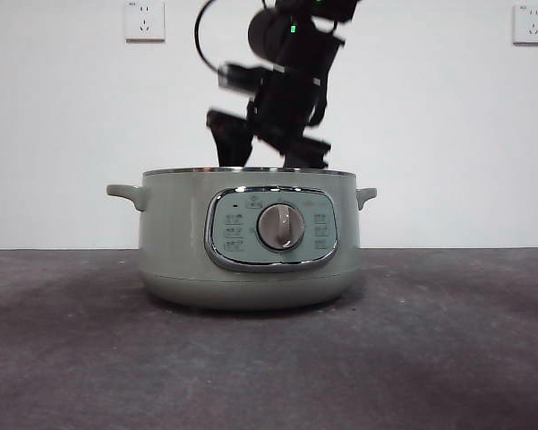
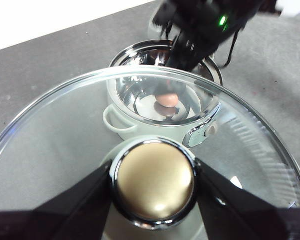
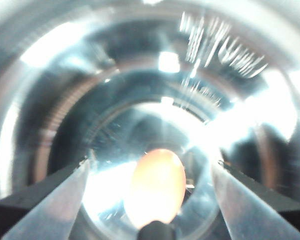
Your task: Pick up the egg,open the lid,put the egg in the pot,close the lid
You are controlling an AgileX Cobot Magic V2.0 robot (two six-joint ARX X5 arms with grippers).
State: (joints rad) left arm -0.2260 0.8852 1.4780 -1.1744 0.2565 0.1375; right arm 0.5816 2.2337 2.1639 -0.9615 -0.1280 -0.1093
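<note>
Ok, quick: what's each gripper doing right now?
Left gripper: shut on the domed glass lid's knob.
Right gripper: open above the brown-orange egg.

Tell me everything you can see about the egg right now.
The egg is small, oval and brown-orange with a smooth shell. It is already inside the open pot, on the shiny metal floor of its bowl. The right tool is just above it, jaws spread on either side and not gripping. The left tool holds the glass lid off to the side. The front view hides the egg.
</note>
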